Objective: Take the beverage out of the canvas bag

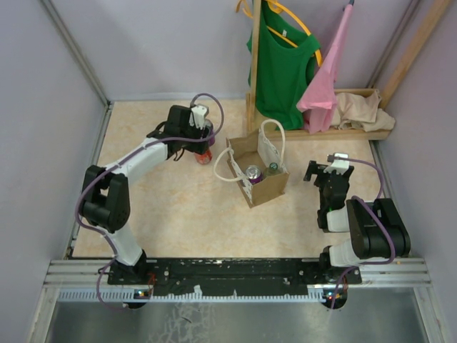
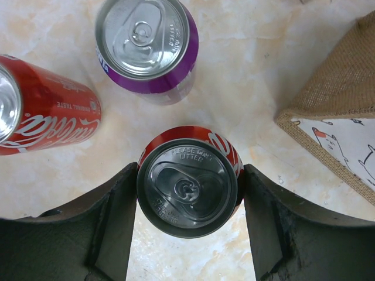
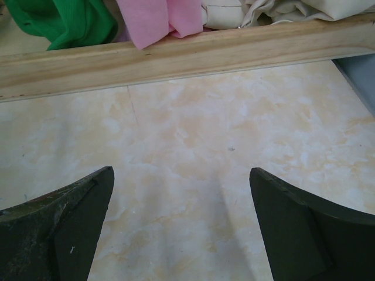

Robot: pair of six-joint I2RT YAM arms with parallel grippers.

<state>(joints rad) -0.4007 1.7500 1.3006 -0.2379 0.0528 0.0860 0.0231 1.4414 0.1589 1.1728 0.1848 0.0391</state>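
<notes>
So the left hand [image 2: 190, 172] is about half open and clamped on a red can [image 2: 188, 196]. In the left wrist view both dark fingers [image 2: 111, 222] press right against the can's sides, one on each side, with the can upright and its pull-tab top facing the camera. I can't tell whether its base is actually on the desk [image 2: 258, 70] or a bit above it. The canvas bag [image 2: 334, 117] is just off to the right of that hand, close but not touching it, with only its burlap corner and a printed white panel in shot. From the top camera the bag [image 1: 268, 189] stands upright near the middle of the desk, between the two arms, with its white rope handles [image 1: 275, 136] sticking up. It's got a purple-topped can [image 1: 253, 172] and a greenish drink [image 1: 273, 168] side by side inside. Two more cans stand on the desk just beyond the gripped one: a purple can [image 2: 146, 44] and a second red can [image 2: 41, 111] at the left edge. The right hand [image 3: 181, 171] is spread wide with nothing between its fingers, sitting over bare desk to the right of the bag and well apart from it. It faces a wooden rail [image 3: 176, 58] with a green shirt [image 3: 64, 20] and pink cloth [image 3: 158, 17] behind it.
</notes>
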